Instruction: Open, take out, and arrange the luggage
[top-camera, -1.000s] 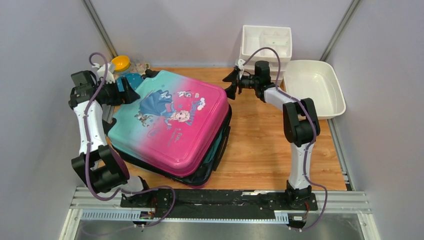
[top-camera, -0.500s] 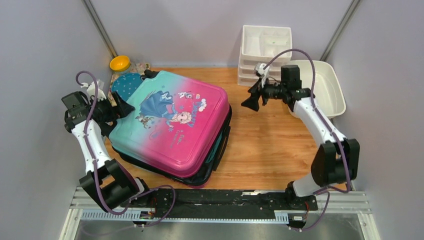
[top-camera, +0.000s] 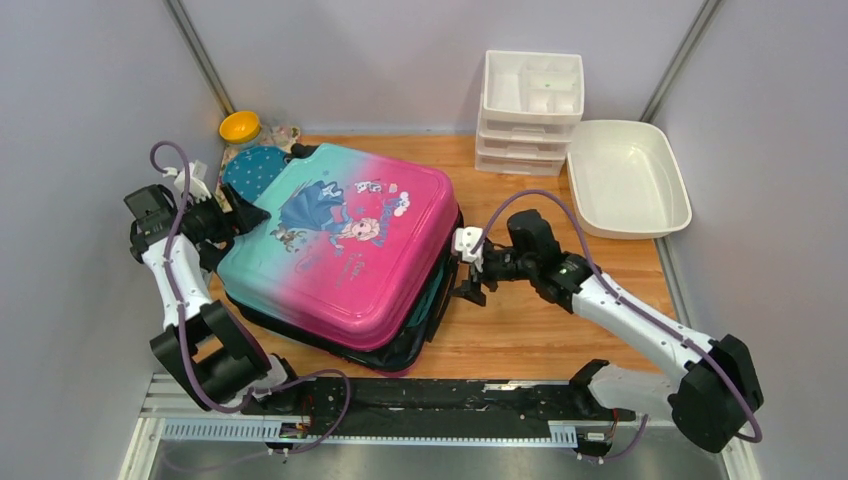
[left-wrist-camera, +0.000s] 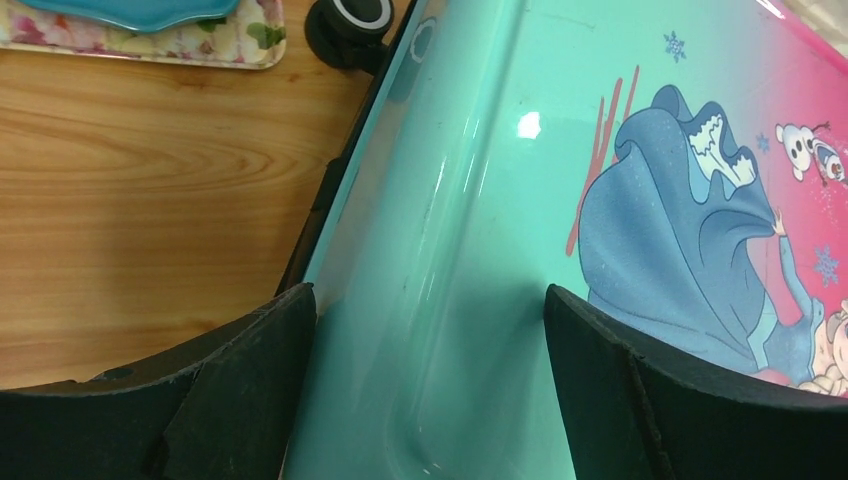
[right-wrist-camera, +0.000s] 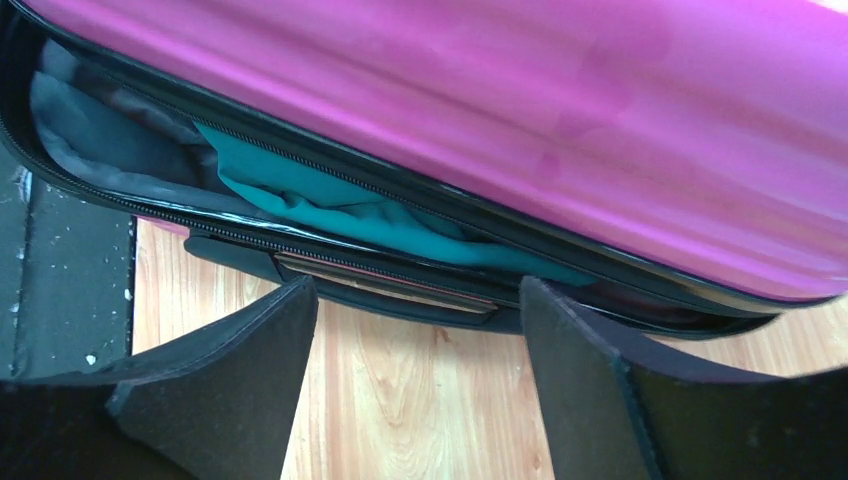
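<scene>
we see a wooden table boxed in by pale grey walls, softly and evenly lit.

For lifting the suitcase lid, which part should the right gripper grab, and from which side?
Probably the pink lid's black rim on the luggage, approached low from the robot's right, where the right gripper faces it, open. The shells are parted there, with teal fabric showing in the gap, so one finger could likely slip under the rim while the other presses on top.
</scene>
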